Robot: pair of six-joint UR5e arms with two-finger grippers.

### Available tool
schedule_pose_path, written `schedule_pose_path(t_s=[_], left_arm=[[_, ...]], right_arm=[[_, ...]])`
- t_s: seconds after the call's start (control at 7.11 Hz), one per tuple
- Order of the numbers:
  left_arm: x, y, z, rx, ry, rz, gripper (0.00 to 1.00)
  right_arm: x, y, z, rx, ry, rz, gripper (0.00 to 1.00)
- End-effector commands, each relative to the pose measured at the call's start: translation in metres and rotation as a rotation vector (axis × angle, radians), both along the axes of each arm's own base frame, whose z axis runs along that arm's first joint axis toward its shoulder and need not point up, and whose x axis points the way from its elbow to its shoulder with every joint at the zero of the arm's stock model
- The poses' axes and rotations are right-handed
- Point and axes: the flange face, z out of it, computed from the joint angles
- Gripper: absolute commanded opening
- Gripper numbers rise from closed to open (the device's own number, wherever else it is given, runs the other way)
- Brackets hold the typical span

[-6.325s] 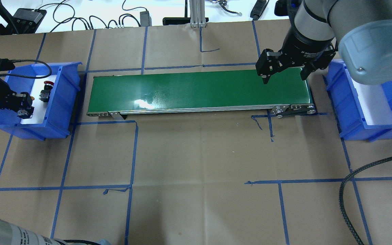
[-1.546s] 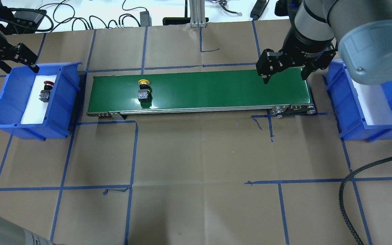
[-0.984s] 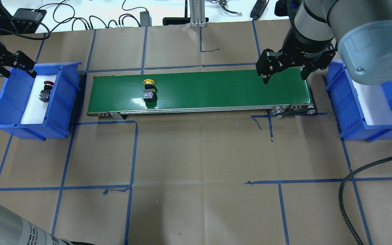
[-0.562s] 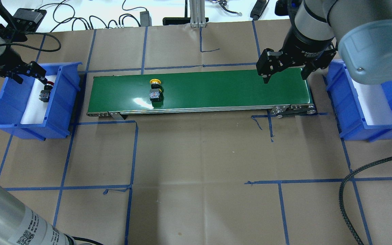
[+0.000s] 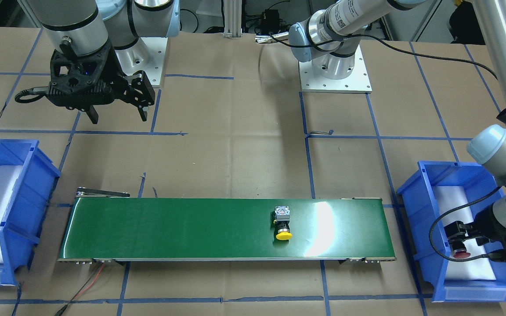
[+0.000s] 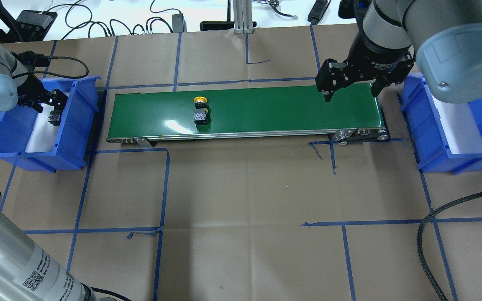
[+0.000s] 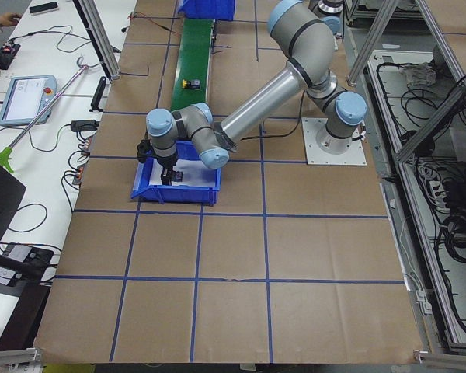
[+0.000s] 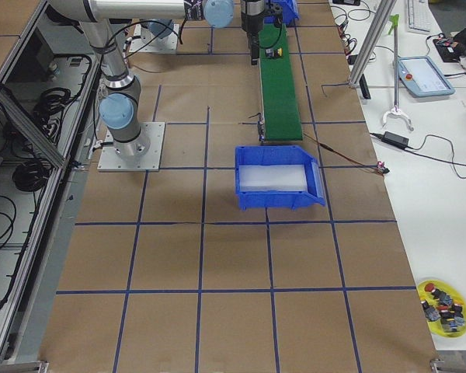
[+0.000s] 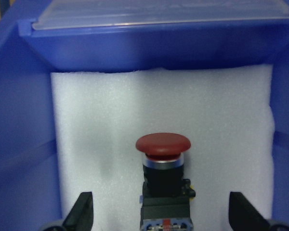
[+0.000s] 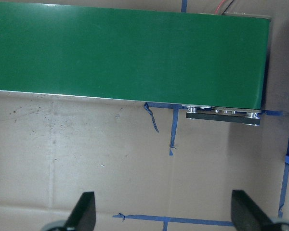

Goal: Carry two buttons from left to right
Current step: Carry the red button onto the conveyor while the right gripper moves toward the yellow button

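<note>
The paper-covered bench (image 6: pixel 241 188) is carrying a long green conveyor belt (image 6: pixel 266 108), and every place here is given from that belt. A left blue bin (image 6: pixel 78 125) is sitting just off the belt's left end and a right blue bin (image 6: pixel 416 125) just off its right end, each lined with white foam.

The right end effector (image 6: pixel 352 93) is hovering over the belt's right end, its fingers spread wide and holding nothing. The left end effector (image 6: pixel 51 103) is reaching down into the bin off the belt's left end, fingers also spread wide, one on each side of the red button (image 9: pixel 163 159) with a clear gap on both sides.

The red button is lying on the foam there. The yellow button (image 6: pixel 200 109) is lying on its side on the belt, left of the belt's middle, with its cap pointing toward the belt's far edge.

Both are looking light and rigid, hard plastic throughout. The domed caps are probably smooth and rounded, so fingers would slip there. The black collar or the flat-sided grey base is offering the surer hold, squeezed across opposite faces.

A QR-code sticker (image 6: pixel 32 282) with fine print is showing on the left arm, and white lettering is running round the right wrist, seemingly a maker's mark, too small to read.
</note>
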Motion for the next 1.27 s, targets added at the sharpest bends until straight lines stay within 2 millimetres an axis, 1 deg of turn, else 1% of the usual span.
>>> schedule_pose_path(t_s=[0.0, 0.14, 0.28, 0.42, 0.56, 0.7, 0.98, 1.12], left_arm=[[-0.003, 0.0, -0.003, 0.004, 0.004, -0.001, 0.71], [-0.004, 0.001, -0.004, 0.013, 0.007, 0.004, 0.41], [-0.003, 0.0, -0.004, 0.013, 0.006, 0.01, 0.2], [-0.002, 0.0, 0.003, 0.005, 0.004, 0.016, 0.1], [0.0, -0.001, 0.02, 0.022, 0.02, 0.02, 0.09], [-0.001, 0.003, 0.053, 0.036, 0.029, 0.016, 0.08], [-0.006, 0.016, 0.132, 0.063, 0.037, 0.011, 0.09], [-0.011, 0.016, 0.163, 0.052, 0.029, 0.007, 0.09]], right_arm=[[0.0, 0.0, 0.001, -0.001, 0.002, 0.0, 1.0], [0.0, 0.0, 0.001, -0.001, 0.004, 0.0, 1.0], [0.0, 0.0, 0.0, 0.0, 0.004, 0.0, 1.0], [0.0, 0.0, 0.0, 0.0, 0.004, 0.0, 1.0], [0.0, 0.0, 0.001, -0.001, 0.004, 0.0, 1.0], [0.0, 0.0, 0.001, -0.001, 0.004, 0.0, 1.0], [0.0, 0.0, 0.001, -0.001, 0.004, 0.0, 1.0], [0.0, 0.0, 0.001, -0.001, 0.004, 0.0, 1.0]])
